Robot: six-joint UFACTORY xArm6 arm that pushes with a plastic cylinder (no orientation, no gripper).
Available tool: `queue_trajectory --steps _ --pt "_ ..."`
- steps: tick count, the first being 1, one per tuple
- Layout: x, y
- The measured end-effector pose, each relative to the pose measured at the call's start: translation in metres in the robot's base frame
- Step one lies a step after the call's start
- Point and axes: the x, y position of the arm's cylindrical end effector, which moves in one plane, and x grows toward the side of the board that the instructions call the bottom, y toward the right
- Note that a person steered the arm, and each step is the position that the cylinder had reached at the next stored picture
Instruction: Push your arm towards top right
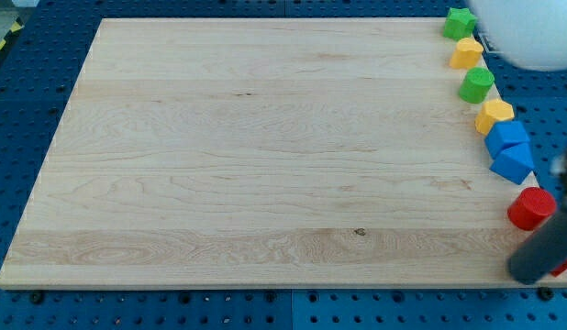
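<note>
tip: hidden at the view's bottom right, no pincer fitted, state not tellable | rod (547,252) blurred, just below red block (531,207) | target: board (265,156) top right, past blue blocks (510,149) | advice: edge row to be skirted

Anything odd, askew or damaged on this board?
No damage shows. Oddly, every block hugs the view's right edge of the board: green, yellow, green, yellow, two blue, red. A blurred dark shape at lower right hides my tip.
</note>
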Motion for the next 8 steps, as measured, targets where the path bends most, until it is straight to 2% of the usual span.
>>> queue_trajectory --steps 3,4,5,6,7,8 --pt "0.000 0.017" --pt "-0.001 -0.012" --pt "0.000 -0.015" --pt "-0.001 -0.067" --pt "-0.045 -0.103" --pt "-0.134 -0.093"
